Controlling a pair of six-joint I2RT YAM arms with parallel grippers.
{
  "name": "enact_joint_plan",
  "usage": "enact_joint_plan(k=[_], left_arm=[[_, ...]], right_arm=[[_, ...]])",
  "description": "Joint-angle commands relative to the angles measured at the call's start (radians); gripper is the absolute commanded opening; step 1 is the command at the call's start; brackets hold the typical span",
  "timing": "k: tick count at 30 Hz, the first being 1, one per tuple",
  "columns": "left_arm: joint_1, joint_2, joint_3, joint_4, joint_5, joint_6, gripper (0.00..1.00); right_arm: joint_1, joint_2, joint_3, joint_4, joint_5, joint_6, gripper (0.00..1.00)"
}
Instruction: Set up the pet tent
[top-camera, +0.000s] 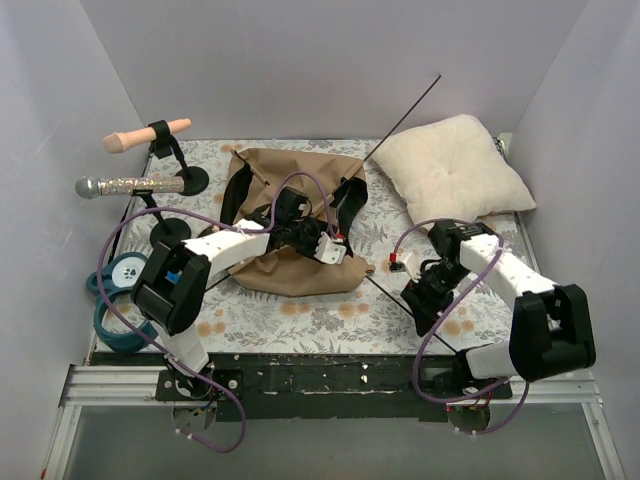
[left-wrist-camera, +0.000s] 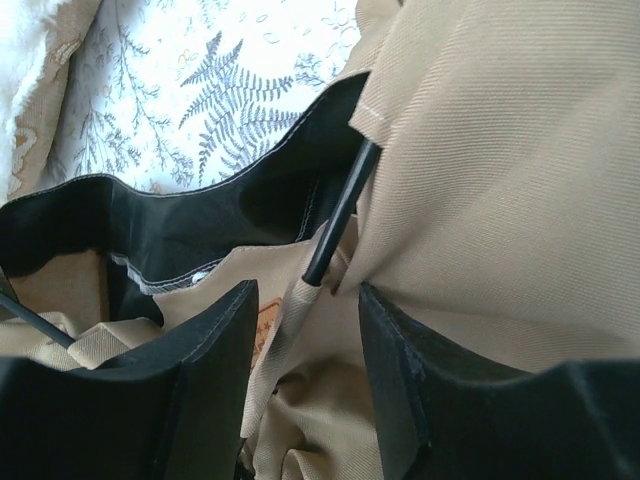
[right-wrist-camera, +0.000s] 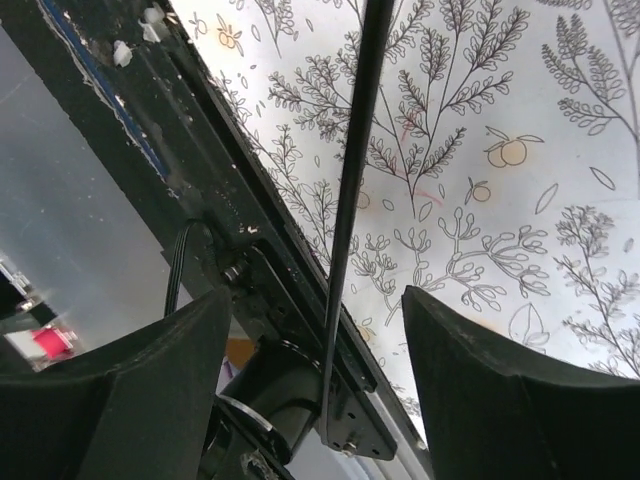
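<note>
The pet tent (top-camera: 300, 215) lies collapsed as a heap of tan fabric with black trim in the middle of the floral mat. One thin black pole (top-camera: 405, 112) sticks out of it toward the back right. Another pole (top-camera: 415, 318) runs from the tent to the front edge. My left gripper (top-camera: 330, 246) sits on the tent's right side. In the left wrist view its jaws (left-wrist-camera: 305, 300) stand apart around a tan sleeve that a pole end (left-wrist-camera: 338, 218) enters, beside a brown label (left-wrist-camera: 265, 330). My right gripper (right-wrist-camera: 315, 300) is open, and the front pole (right-wrist-camera: 352, 190) passes loosely between its fingers.
A cream pillow (top-camera: 455, 170) lies at the back right. Two stands at the left hold a microphone (top-camera: 125, 185) and a beige cylinder (top-camera: 145, 135). Teal rings (top-camera: 120, 325) and a white roll (top-camera: 128, 270) sit at the front left. The black rail (top-camera: 320, 375) borders the front edge.
</note>
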Motion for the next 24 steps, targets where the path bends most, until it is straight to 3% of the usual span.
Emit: enact_joint_plan(k=[1,3,4,5,6,10,17,24], left_arm=[[0.02,0.007,0.005,0.065,-0.024,-0.032,0.48],[0.029,0.005,0.006,0.056,-0.021,-0.016,0.52],[0.036,0.007,0.006,0.042,-0.021,0.008,0.53],[0.043,0.008,0.005,0.034,-0.019,0.03,0.53],[0.05,0.011,0.005,0.025,-0.021,0.049,0.54],[0.063,0.031,0.024,0.009,-0.016,0.076,0.48],[0.018,0.017,0.106,-0.098,0.086,0.083,0.13],[-0.091,-0.076,0.149,-0.119,0.206,0.031,0.08]], right_arm=[[0.021,0.121,-0.006,-0.001,0.002,0.036,0.72],[0.038,0.17,0.0,-0.009,-0.018,0.031,0.56],[0.041,0.181,0.005,-0.003,-0.026,0.03,0.43],[0.044,0.185,0.011,0.005,-0.032,0.03,0.25],[0.043,0.189,0.018,0.011,-0.035,0.031,0.02],[0.044,0.167,0.043,0.017,-0.049,0.016,0.01],[0.046,0.058,0.107,0.039,-0.13,0.019,0.01],[0.058,0.012,0.19,0.137,-0.19,0.1,0.01]])
